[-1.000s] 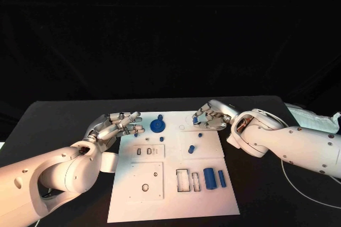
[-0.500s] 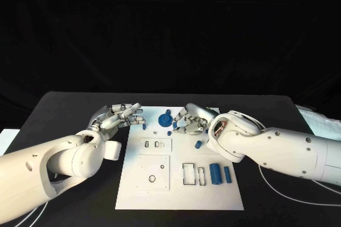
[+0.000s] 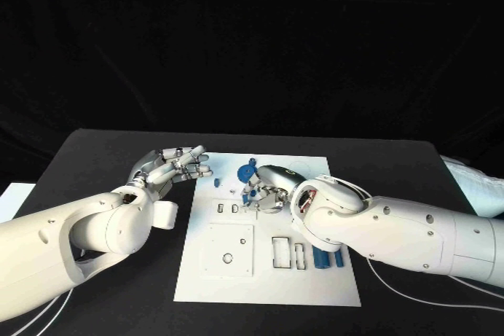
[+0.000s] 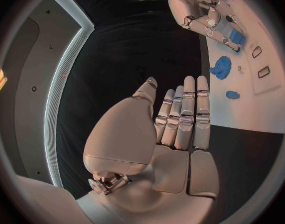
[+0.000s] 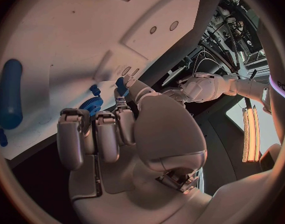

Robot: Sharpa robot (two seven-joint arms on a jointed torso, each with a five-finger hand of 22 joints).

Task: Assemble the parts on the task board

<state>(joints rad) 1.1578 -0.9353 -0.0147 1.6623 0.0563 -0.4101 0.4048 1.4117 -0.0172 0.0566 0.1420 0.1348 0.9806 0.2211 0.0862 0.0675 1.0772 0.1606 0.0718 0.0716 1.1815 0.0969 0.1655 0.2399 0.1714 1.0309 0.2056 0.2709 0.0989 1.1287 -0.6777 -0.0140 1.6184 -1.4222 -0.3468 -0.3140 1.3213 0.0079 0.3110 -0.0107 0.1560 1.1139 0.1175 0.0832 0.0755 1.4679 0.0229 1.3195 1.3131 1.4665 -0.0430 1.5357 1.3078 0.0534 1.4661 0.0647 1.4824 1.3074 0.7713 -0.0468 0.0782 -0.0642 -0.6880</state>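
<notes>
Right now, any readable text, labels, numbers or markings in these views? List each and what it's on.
None readable.
Task board: outlined slots and holes, no lettering.
Blue parts: plain, unmarked.
Left hand and right hand: no visible labels or numbers.

The table (image 3: 105, 154) is black, and the task board (image 3: 315, 292) on it is white. The small parts, like the round gear (image 3: 247, 173) and the long cylinder (image 3: 320, 259), are blue. Both arms are white, and the left hand (image 3: 173, 170) and right hand (image 3: 268, 189) are silver.
</notes>
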